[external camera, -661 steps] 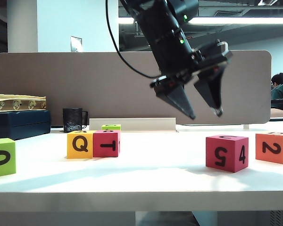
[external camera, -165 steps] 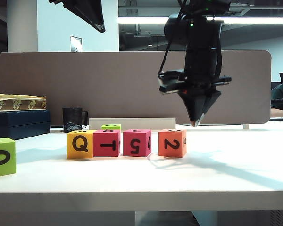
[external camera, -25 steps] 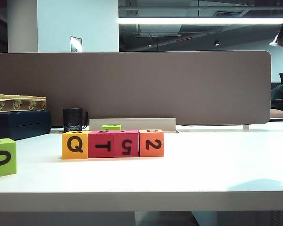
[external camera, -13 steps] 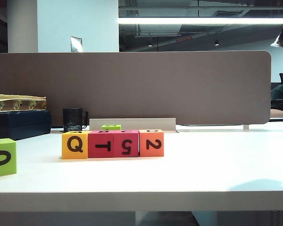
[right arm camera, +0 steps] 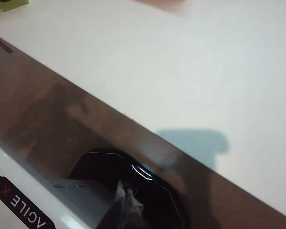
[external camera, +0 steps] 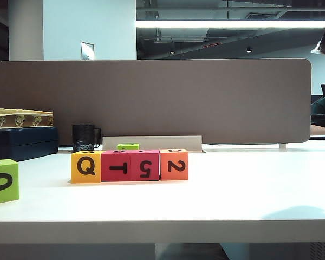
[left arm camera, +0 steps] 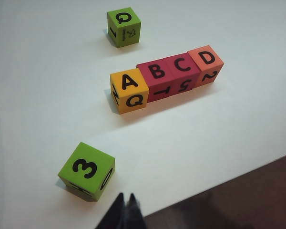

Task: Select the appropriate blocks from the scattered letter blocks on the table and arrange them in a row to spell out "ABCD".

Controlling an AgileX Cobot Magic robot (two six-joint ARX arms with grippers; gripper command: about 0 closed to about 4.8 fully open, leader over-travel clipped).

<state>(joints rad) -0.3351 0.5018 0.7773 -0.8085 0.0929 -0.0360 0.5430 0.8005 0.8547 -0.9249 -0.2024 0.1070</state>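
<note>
Four blocks stand touching in a row on the table (external camera: 233,189): yellow (external camera: 86,166), magenta (external camera: 115,166), magenta (external camera: 144,165), orange (external camera: 174,164), showing Q, T, 5, 2 toward the exterior camera. From the left wrist their tops read A (left arm camera: 128,82), B (left arm camera: 156,70), C (left arm camera: 182,63), D (left arm camera: 206,57). My left gripper (left arm camera: 125,198) is shut and empty, hanging near the table's front edge beside a lime-green cube (left arm camera: 87,171). My right gripper (right arm camera: 124,187) is shut and empty, off the table over the robot's base.
A lime-green cube marked 0 (external camera: 2,181) sits at the front left. A smaller lime-green cube (external camera: 128,146) lies behind the row. A black mug (external camera: 83,137) and a dark box (external camera: 21,142) stand at the back left before the divider panel (external camera: 151,100).
Since the oldest frames the 5 and 2 cubes moved left and joined Q and T in one tight row, and the arms pulled away. No block has moved over the last second.
</note>
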